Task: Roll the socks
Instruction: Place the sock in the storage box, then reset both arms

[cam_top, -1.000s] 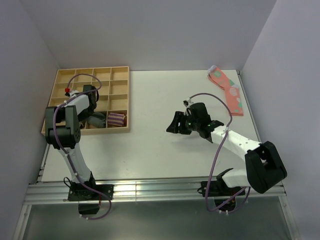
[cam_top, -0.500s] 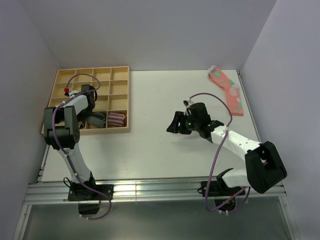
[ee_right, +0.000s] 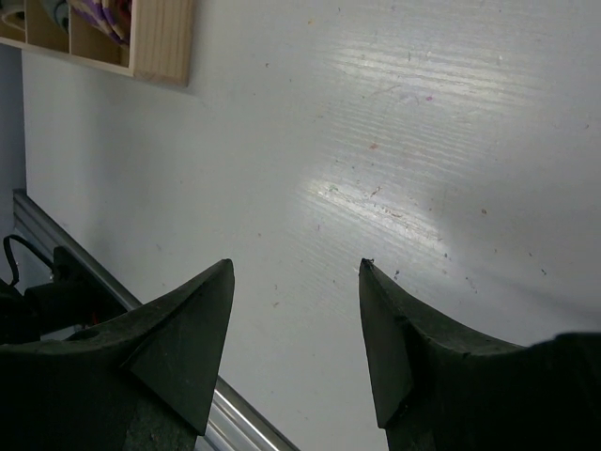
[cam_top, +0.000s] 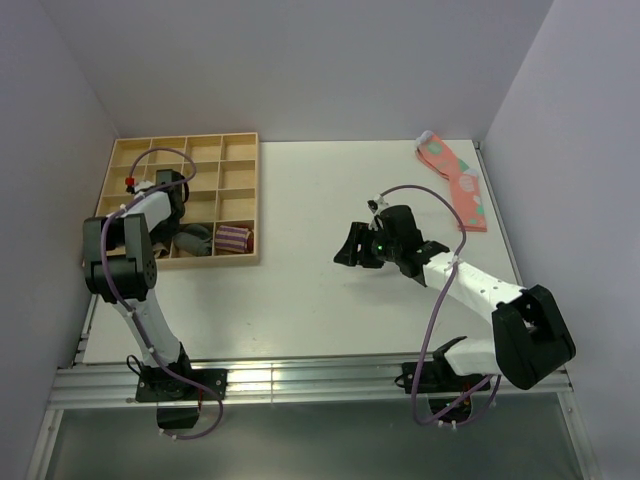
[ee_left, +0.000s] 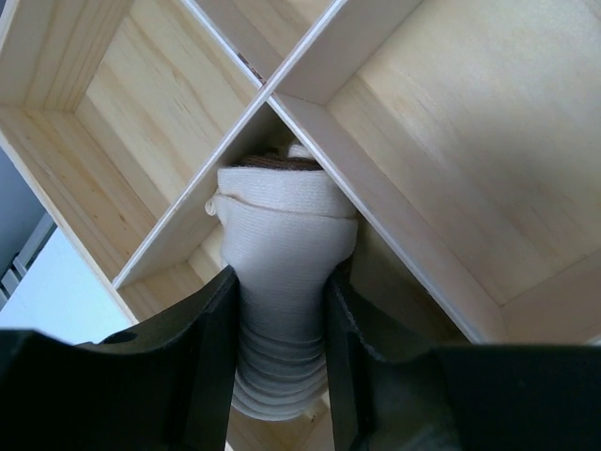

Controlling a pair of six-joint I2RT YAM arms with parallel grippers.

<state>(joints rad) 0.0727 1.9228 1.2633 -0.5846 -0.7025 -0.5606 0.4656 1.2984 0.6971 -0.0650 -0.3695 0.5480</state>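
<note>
With my left gripper I am squeezing the soft, likely light roll of cream ribbed socks at its middle, inside a compartment near the left edge of the pale wooden tray, my right gripper hanging wide, empty.

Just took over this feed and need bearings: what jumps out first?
The left claw grips the rolled cream socks inside a compartment of the wooden tray, at the far left of the table. The right claw hangs open over bare table near the middle. Pink spotted socks lie in the far right corner.
</note>
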